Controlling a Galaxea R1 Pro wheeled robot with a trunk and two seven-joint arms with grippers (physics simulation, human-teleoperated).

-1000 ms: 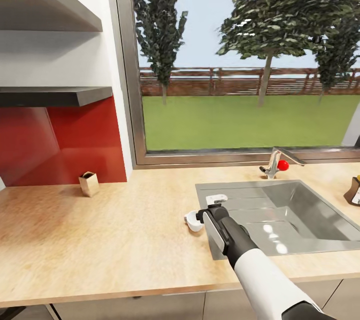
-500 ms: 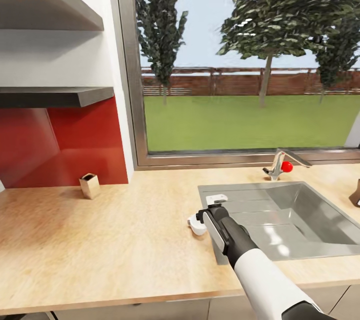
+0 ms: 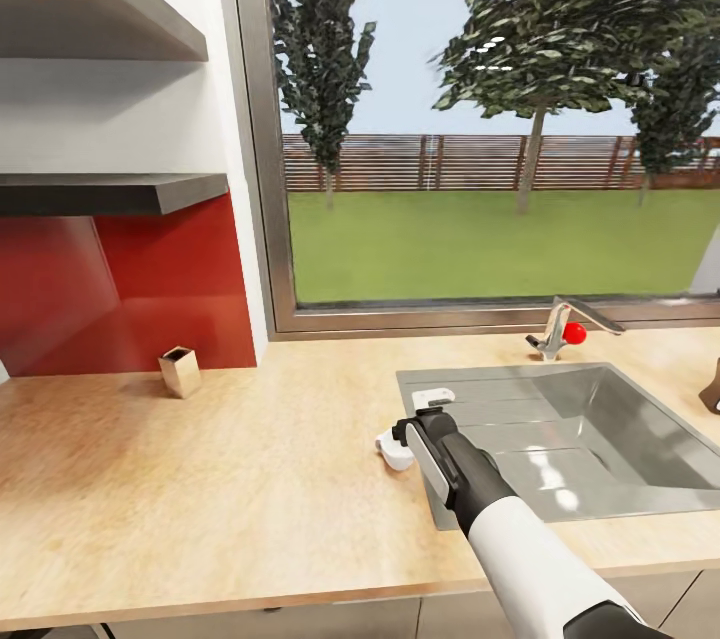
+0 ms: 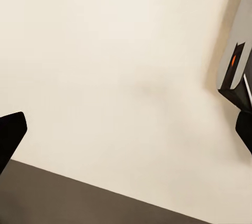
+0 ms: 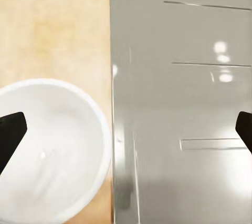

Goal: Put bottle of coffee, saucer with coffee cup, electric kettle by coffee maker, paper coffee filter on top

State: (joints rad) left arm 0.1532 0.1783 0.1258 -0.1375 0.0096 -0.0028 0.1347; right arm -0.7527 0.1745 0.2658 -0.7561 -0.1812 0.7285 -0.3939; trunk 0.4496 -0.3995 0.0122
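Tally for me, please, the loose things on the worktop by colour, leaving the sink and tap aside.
White: 1, the cup at the sink's edge, by the right gripper.
Tan: 1, the small open box near the red wall panel.
Dark brown: 1, an item cut off at the picture's right edge.
Total: 3

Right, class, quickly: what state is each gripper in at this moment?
Left gripper: open, holding nothing.
Right gripper: open, empty, hovering above the coffee cup at the sink edge.
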